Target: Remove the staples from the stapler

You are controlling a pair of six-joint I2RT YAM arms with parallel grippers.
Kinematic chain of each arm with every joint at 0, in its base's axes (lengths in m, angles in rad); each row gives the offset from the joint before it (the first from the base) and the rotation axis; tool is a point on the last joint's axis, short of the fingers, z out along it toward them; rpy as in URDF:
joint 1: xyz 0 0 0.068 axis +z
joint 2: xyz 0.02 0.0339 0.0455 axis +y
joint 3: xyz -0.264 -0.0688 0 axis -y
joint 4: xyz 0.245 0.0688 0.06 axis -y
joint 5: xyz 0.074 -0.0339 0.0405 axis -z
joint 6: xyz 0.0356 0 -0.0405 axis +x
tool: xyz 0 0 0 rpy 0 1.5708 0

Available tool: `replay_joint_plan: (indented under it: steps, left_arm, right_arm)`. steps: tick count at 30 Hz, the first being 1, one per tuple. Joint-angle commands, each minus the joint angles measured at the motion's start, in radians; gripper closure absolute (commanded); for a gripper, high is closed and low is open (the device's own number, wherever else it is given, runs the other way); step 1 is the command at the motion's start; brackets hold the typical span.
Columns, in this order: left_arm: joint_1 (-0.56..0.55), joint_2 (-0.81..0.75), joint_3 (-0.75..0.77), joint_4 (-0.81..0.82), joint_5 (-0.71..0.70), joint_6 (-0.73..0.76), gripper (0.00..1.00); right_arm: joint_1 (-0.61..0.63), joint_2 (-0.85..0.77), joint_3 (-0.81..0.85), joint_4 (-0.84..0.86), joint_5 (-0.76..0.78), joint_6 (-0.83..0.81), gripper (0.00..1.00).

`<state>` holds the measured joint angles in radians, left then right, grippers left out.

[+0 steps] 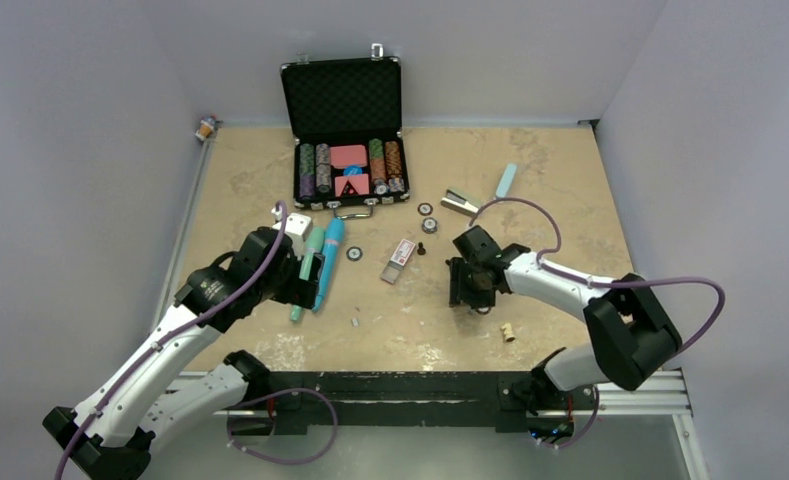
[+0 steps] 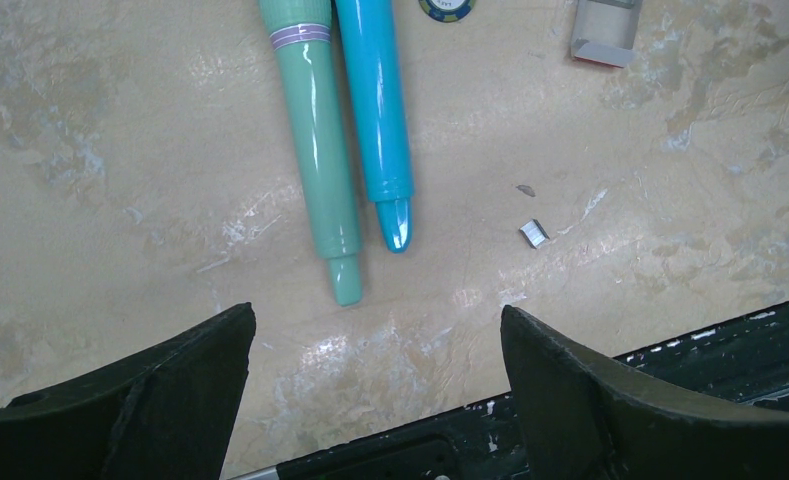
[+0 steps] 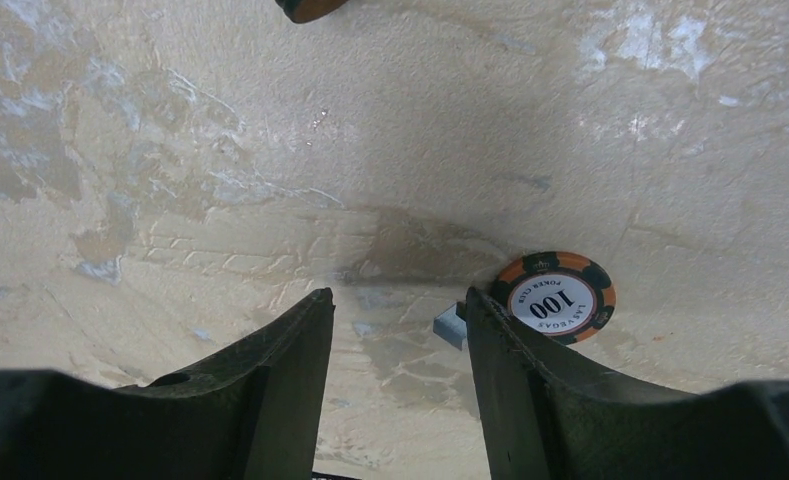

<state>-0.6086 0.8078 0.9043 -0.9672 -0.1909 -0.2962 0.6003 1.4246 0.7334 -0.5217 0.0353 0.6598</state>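
Note:
The stapler (image 1: 462, 203) lies open at the back right, a silver tray with a light-teal arm. One tiny silver-grey strip of staples (image 2: 533, 233) lies on the table ahead and right of my left gripper (image 2: 375, 320), which is open and empty; the strip also shows in the top view (image 1: 355, 322). In the right wrist view a second grey staple strip (image 3: 448, 328) lies on the table against the inner side of the right finger (image 3: 510, 360), partly hidden by it. My right gripper (image 3: 400, 300) is open, low over the table. It also shows in the top view (image 1: 470, 288).
A green pen (image 2: 320, 150) and a blue pen (image 2: 375, 110) lie ahead of my left gripper. An orange 100 poker chip (image 3: 560, 297) lies right of my right fingers. An open chip case (image 1: 342, 130) stands at the back; loose chips (image 1: 428, 217), a red-white box (image 1: 400, 258) and a cream chess piece lie around.

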Motion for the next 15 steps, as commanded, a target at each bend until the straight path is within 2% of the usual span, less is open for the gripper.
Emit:
replay_joint_plan:
  steps: [1, 15]
  left_arm:
    - [0.008, 0.001, 0.009, 0.009, -0.015, -0.006, 0.04]
    - [0.007, 0.004, 0.008, 0.008, -0.018, -0.006, 0.05]
  right_arm:
    - [0.004, -0.043, -0.021, -0.052, 0.006, 0.026, 0.45]
    - [0.036, -0.089, -0.077, -0.032, -0.031, 0.066, 0.45]
